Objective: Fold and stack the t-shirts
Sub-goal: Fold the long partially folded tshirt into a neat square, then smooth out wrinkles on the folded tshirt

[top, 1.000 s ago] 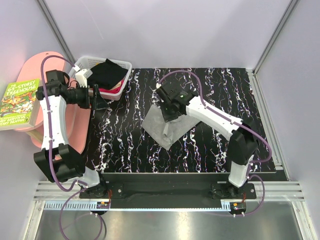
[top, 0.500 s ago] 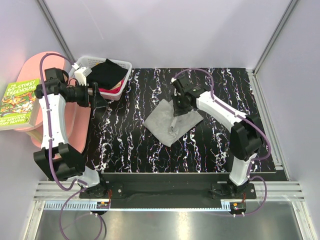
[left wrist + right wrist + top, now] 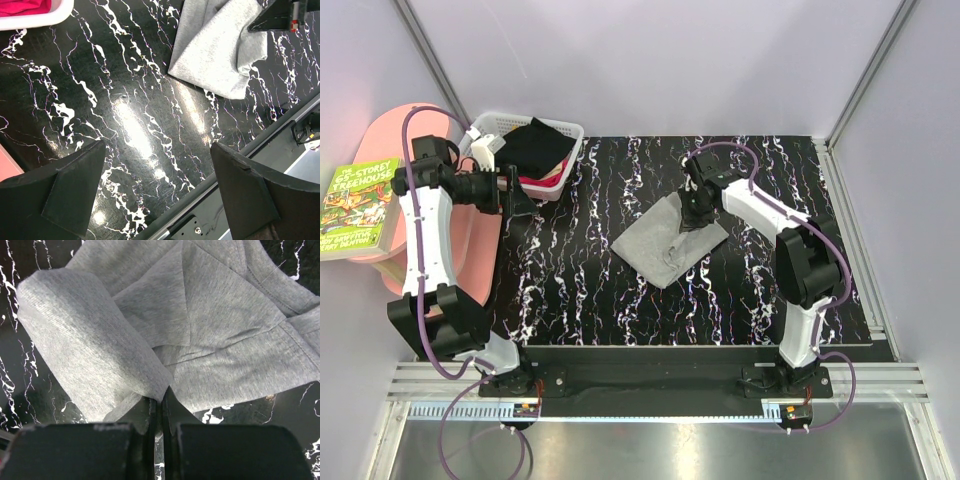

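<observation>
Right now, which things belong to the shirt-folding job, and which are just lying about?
Job:
grey shirt
black shirt

Lying about:
basket
book

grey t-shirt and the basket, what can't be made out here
- grey t-shirt: in the top view its far corner is hidden under the right gripper; the right wrist view crops its edges.
- black t-shirt: top view, heaped in the basket; folded or not, unclear.
- pink cloth beneath it: mostly covered, kind unknown.
</observation>
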Motion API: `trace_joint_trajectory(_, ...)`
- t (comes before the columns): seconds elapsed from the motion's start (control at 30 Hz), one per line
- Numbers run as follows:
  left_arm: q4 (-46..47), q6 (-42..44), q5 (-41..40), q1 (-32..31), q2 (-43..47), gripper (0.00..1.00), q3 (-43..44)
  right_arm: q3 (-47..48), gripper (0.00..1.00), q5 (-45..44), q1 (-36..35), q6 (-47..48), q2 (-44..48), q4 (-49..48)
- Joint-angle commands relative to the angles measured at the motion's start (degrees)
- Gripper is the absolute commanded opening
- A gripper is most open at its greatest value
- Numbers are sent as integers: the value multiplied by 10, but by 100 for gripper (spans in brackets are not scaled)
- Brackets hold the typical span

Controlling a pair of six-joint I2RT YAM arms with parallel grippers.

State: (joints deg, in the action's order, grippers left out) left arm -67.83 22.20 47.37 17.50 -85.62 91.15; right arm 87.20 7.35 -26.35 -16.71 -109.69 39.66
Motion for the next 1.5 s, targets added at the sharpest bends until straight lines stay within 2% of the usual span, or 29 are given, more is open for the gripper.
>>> trace_joint_trajectory(0.0, 1, 0, 10, -4, -2, 91, 19, 42, 0, 28, 11, 8, -6, -17)
trace_joint_trajectory(0.27, 2, 4, 14, -4, -7, 92, 14, 61, 0, 23, 16, 18, 19, 3)
trace_joint_trajectory(0.37, 2, 5, 14, -6, -6, 91, 13, 67, 6, 20, 26, 16, 0, 9)
trace_joint_trajectory(0.57, -3, 15, 7, -6, 3, 92, 6, 107, 7, 13, 55, 20, -60, 12)
trace_joint_trajectory(0.63, -5, 20, 4, -5, 5, 92, 1, 132, 30, 17, 76, 27, -95, 23)
trace_joint_trajectory(0.67, -7, 21, 4, -6, 5, 92, -3, 156, 45, 19, 83, 27, -121, 33)
trace_joint_trajectory(0.7, -9, 22, 4, -5, 5, 92, -3, 172, 75, 9, 96, 26, -133, 44)
trace_joint_trajectory(0.73, -10, 25, 3, -5, 5, 92, -4, 185, 92, -4, 102, 18, -145, 53)
trace_joint_trajectory(0.77, -11, 26, 2, -6, 5, 92, -5, 201, 99, -15, 105, 12, -157, 63)
trace_joint_trajectory(0.9, -18, 31, 1, -5, 12, 92, -5, 254, 100, -150, 109, -14, -164, 116)
trace_joint_trajectory(1.13, -22, 35, 1, -7, 11, 92, -3, 265, 100, -245, 107, -37, -79, 129)
trace_joint_trajectory(1.17, -23, 35, 2, -7, 10, 93, -4, 271, 100, -234, 105, -37, -64, 136)
trace_joint_trajectory(1.27, -23, 34, 4, -7, 6, 93, -3, 265, 100, -108, 100, -52, -37, 133)
trace_joint_trajectory(1.3, -23, 33, 4, -9, 5, 93, -2, 261, 100, 3, 97, -54, -30, 126)
trace_joint_trajectory(1.4, -23, 33, 3, -11, 4, 93, 0, 204, 100, 143, 59, -80, 7, 47)
trace_joint_trajectory(1.47, -23, 31, 2, -11, 2, 93, 3, 182, 100, 192, 46, -97, 11, 17)
